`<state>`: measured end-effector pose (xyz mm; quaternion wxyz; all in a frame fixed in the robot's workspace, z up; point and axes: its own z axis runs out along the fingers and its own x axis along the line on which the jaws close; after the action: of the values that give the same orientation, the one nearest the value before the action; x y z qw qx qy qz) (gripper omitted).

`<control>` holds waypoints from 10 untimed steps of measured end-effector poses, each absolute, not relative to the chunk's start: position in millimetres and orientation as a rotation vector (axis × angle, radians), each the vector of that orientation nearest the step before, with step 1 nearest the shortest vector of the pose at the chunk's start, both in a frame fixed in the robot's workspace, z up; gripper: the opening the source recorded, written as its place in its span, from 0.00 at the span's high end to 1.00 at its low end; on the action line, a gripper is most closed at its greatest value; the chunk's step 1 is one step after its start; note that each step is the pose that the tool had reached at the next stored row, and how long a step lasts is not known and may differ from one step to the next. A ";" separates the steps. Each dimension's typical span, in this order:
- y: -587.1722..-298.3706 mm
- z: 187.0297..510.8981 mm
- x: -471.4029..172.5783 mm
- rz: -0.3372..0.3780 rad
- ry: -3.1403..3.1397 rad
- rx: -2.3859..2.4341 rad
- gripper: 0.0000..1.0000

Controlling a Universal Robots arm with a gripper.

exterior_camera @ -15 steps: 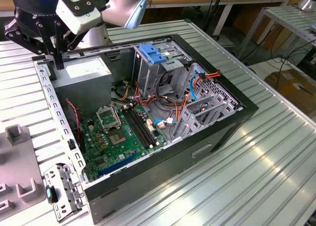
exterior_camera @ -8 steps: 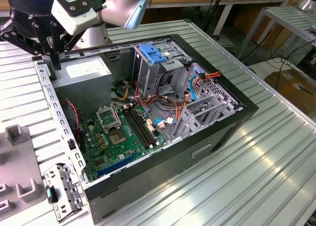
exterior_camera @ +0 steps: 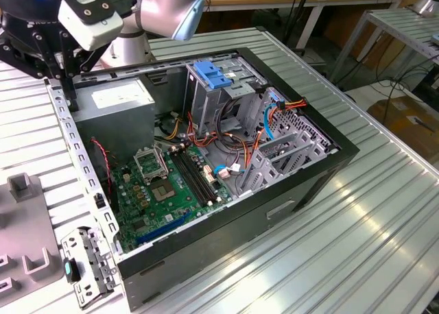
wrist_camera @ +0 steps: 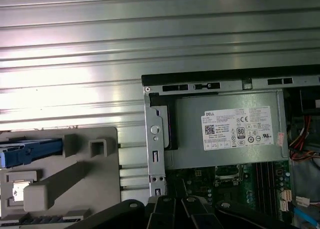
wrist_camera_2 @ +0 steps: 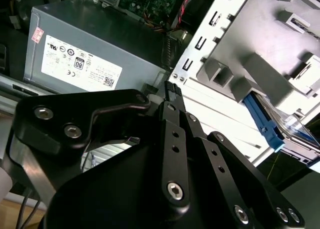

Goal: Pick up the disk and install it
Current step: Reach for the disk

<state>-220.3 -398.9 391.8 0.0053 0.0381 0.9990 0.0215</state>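
The disk (wrist_camera: 30,151), with its bright blue carrier frame, lies in a grey plastic fixture (wrist_camera: 75,181) on the table beside the open computer case. In the second wrist view the disk (wrist_camera_2: 282,131) shows its blue edge and metal body under the fixture's raised blocks. My gripper (exterior_camera: 70,94) hangs over the case's rim (exterior_camera: 65,122) by the power supply (exterior_camera: 116,98), apart from the disk. Its black fingers (wrist_camera_2: 172,91) stand together, shut on nothing.
The open case holds a green motherboard (exterior_camera: 168,190), loose cables and a tall metal drive cage with a light-blue latch (exterior_camera: 212,74). The grey fixture (exterior_camera: 24,225) sits at the exterior view's left. A ribbed aluminium table (exterior_camera: 357,225) surrounds the case.
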 end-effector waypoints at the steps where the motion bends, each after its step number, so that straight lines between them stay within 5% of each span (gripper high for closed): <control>1: -398.9 391.8 -221.5 0.067 3.129 0.119 0.89; 10: -398.9 391.6 -229.7 0.067 3.131 0.119 0.89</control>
<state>-229.7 -398.9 391.6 0.0036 0.0381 0.9990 0.0214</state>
